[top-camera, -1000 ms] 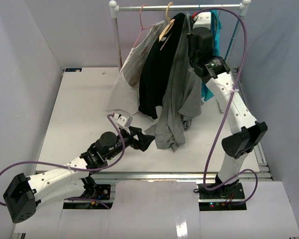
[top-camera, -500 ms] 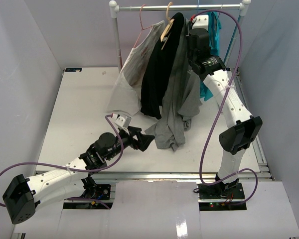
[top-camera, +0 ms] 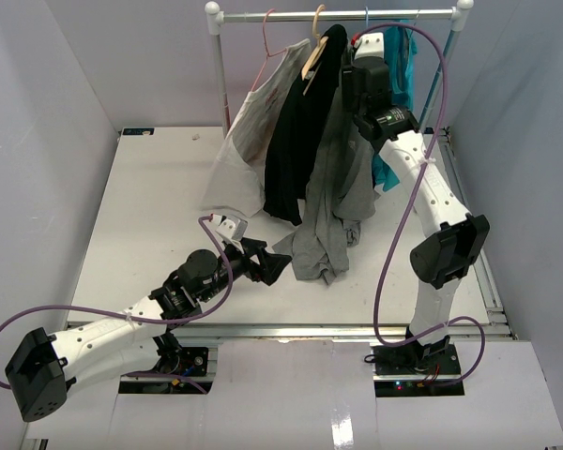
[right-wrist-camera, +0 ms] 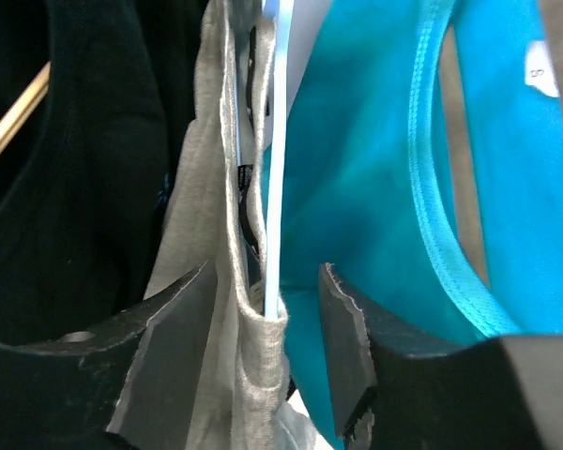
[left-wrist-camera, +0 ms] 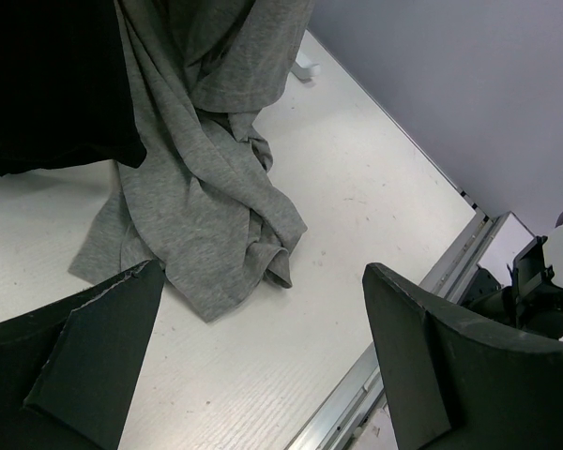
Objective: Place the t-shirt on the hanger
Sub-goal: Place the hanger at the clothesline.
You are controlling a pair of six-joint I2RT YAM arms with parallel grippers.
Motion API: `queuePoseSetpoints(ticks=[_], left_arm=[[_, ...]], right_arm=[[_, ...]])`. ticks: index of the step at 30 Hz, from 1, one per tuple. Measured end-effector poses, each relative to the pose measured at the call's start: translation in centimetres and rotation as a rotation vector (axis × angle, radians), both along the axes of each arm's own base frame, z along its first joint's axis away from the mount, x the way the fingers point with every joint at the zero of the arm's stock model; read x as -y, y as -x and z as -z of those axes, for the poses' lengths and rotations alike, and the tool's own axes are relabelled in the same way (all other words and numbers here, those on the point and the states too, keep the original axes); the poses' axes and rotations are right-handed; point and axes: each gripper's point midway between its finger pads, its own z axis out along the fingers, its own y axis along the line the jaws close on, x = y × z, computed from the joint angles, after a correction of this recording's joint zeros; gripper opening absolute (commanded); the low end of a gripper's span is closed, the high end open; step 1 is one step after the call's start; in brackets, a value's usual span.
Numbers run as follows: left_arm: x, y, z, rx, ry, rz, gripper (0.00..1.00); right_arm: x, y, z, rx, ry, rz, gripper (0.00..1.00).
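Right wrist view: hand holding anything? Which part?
Nothing gripped. The right hand straddles the folded edge of the t-shirt and the wire of the hanger, jaws open with a gap on each side. The left hand is open, empty.

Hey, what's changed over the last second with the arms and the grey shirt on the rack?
The right arm moved down slightly near the rail, its elbow shifting left. The open right claw straddles the t-shirt fabric and the hanger wire. It has just released them. The left claw stayed open near the t-shirt's hem on the table.
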Motion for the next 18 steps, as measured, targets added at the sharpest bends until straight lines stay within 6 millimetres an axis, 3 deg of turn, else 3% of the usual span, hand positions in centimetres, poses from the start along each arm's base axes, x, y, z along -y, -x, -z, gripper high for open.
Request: queuePoseSetpoints(ticks=[4, 9, 16, 18], left_arm=[[0.1, 0.0, 0.2, -0.001, -0.008, 0.002, 0.98], [0.0, -0.1, 0.3, 0.010, -0.022, -0.002, 0.98], [-0.5, -0.6, 0.4, 0.034, -0.048, -0.032, 0.98], [-0.7, -0.7, 0.5, 0.039, -0.060, -0.040, 0.98]], right_arm=[[0.2, 1.0, -0.5, -0.009, 0.007, -0.015, 0.82], [1.7, 4.9, -3.9, 0.017, -0.019, -0.036, 0.94], [3.5, 16.2, -10.3, 0.117, -0.234, -0.170, 0.90], [3.7, 19.6, -9.1, 0.112, -0.284, -0.222, 0.90]])
